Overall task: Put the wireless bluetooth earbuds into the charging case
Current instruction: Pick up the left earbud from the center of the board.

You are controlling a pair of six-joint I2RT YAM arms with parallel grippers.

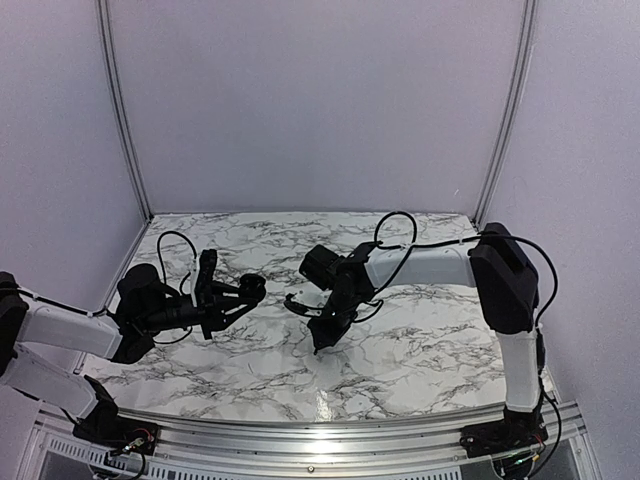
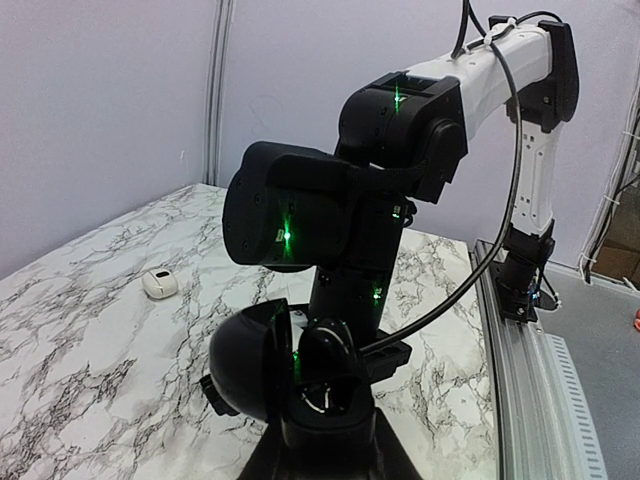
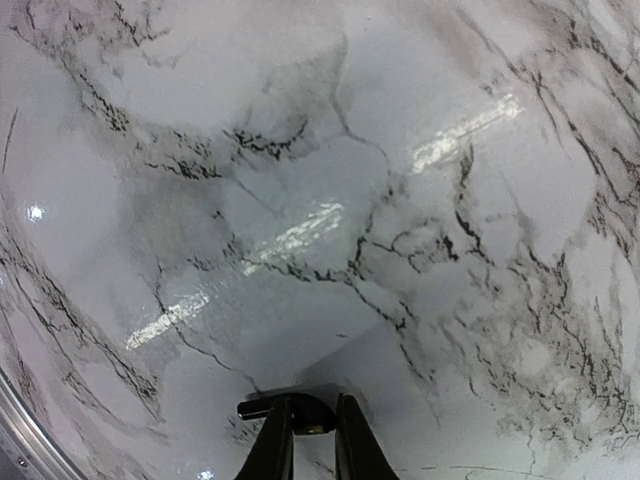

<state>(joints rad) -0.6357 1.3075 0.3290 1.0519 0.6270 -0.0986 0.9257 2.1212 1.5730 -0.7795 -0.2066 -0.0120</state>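
My right pincer [image 3: 313,445] is closed on one black earbud [image 3: 287,407], pinched at its tips close over the marble surface [image 3: 300,200]. My left pincer [image 2: 330,445] grips the open black charging case [image 2: 250,365], held off the surface. A small white oval object [image 2: 158,284] lies well apart from it.

Pale walls [image 1: 320,100] enclose a white, black-veined marble-pattern table [image 1: 420,350]. A small white rounded object [image 2: 160,284] lies on it; a silver rail [image 1: 330,445] lines its near edge.
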